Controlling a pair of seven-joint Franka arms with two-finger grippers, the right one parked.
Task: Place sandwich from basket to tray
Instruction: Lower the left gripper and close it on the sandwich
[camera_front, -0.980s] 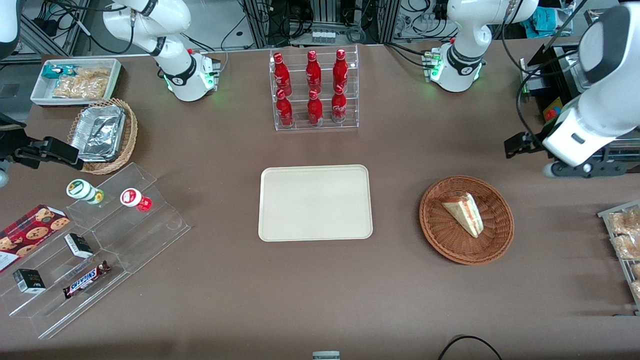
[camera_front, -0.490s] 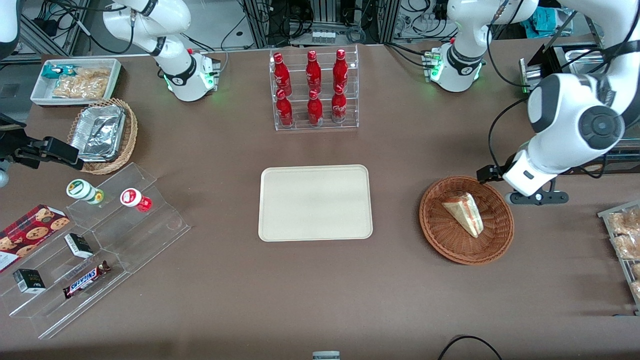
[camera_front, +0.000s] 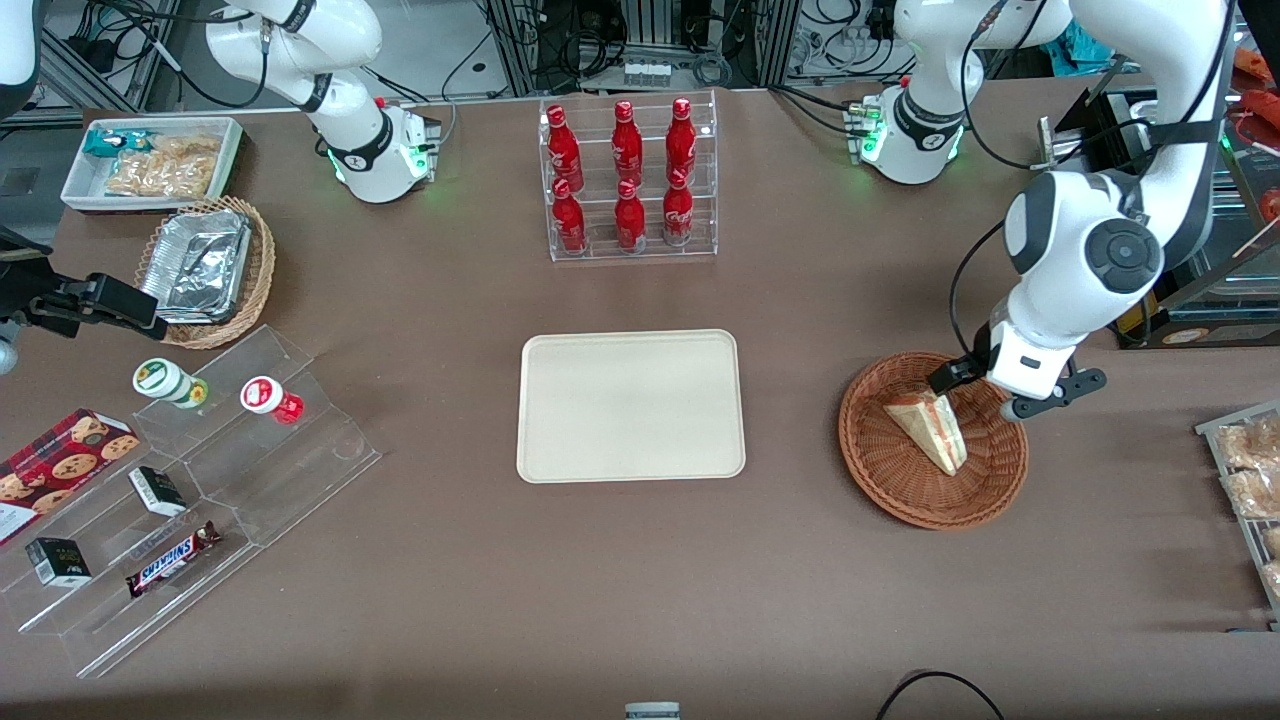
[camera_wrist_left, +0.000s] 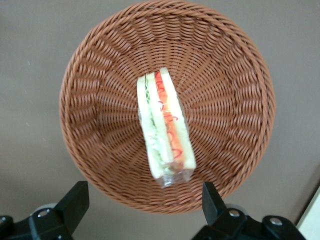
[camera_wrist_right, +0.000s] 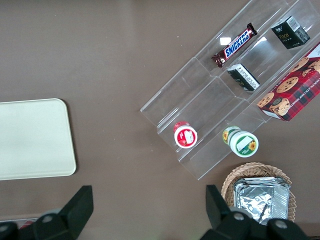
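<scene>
Spread-fingered claw (camera_wrist_left: 140, 210) hovers above triangular pale-bread sandwich (camera_wrist_left: 164, 130), ungrasped in round reddish-brown wicker basket (camera_wrist_left: 235, 75); grasp, carry to bare cream rectangular plastic tray (camera_front: 631, 405) all remain.

At the top centre of the frame, a clear rack (camera_front: 631, 178) holds six red bottles (camera_front: 625, 140). In the upper corner at the parked arm's end of the bench (camera_front: 450, 600) is a white snack bin (camera_front: 150, 160), with a foil-filled tan basket (camera_front: 205, 272) below it. Lower still, a clear stepped stand (camera_front: 200, 490) carries a Snickers bar (camera_front: 172, 559).
</scene>
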